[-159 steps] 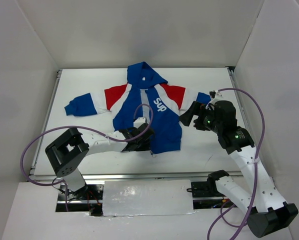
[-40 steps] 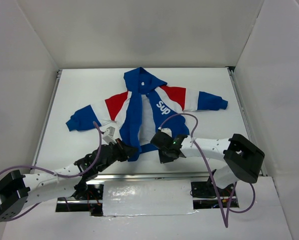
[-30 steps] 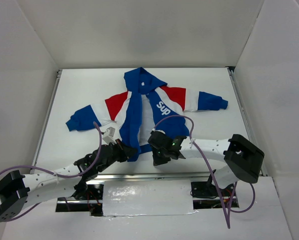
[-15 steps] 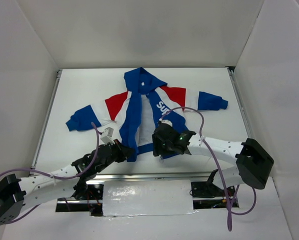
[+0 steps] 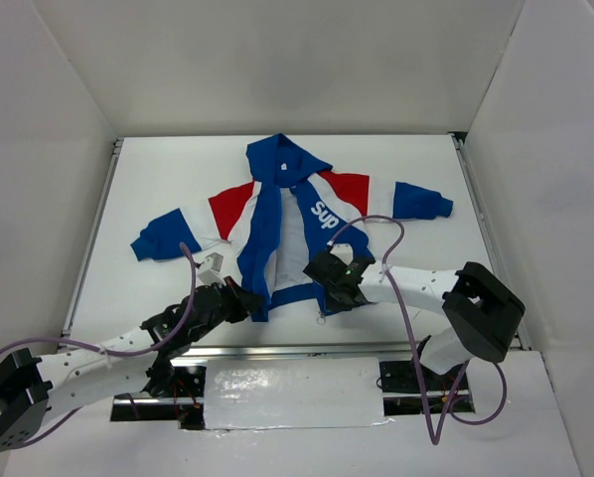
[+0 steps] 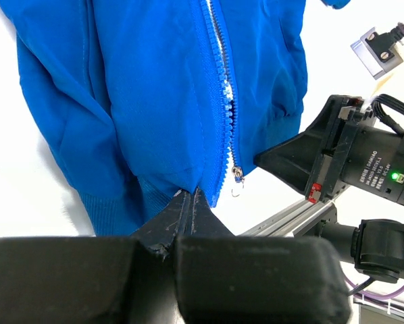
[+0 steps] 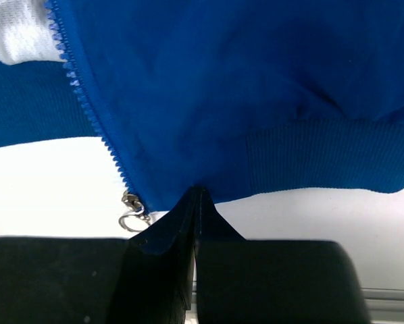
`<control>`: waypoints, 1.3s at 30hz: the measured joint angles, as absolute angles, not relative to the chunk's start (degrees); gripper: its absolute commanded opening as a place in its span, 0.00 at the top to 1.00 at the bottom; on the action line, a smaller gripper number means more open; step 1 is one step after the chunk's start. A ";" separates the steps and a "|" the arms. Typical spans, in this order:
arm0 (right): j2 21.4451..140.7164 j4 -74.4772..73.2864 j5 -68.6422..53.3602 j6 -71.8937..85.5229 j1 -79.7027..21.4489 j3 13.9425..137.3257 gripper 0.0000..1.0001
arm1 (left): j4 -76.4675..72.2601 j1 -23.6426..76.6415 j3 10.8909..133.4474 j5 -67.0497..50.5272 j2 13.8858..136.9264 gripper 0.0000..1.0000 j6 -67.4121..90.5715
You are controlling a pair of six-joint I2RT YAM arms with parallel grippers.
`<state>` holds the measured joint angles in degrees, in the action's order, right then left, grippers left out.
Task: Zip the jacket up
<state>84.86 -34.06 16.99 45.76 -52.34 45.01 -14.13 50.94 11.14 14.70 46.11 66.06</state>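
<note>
Jacket hem in left claw, right claw

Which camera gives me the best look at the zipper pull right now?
Right wrist: the zipper pull hangs large and sharp at the jacket hem, right beside the right gripper. Left wrist shows it smaller, at the end of the teeth. The top view shows only a speck.

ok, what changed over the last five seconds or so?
Right gripper came down to the jacket's hem and is shut on it beside the zipper pull. Jacket now lies spread open, sleeve laid out. Left gripper is now clamped on the other hem corner; zipper still undone.
</note>
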 measured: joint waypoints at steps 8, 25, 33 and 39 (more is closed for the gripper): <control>84.93 -30.85 11.22 45.80 -52.36 44.23 1.00 | -13.50 50.24 11.14 14.55 45.93 1.00 65.91; 92.51 -22.04 1.02 48.56 -54.98 49.04 1.00 | -7.99 47.20 12.97 13.85 43.48 1.00 63.24; 93.36 -20.99 0.51 52.88 -56.12 50.15 1.00 | -5.52 43.77 13.52 12.86 43.27 1.00 61.45; 92.44 -21.23 1.10 53.84 -57.47 50.09 1.00 | -5.74 42.83 13.52 11.27 44.23 1.00 61.32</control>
<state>92.44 -21.23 1.10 53.84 -57.47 50.09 -5.74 42.83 13.52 11.27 44.23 61.32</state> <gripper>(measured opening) 0.007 0.036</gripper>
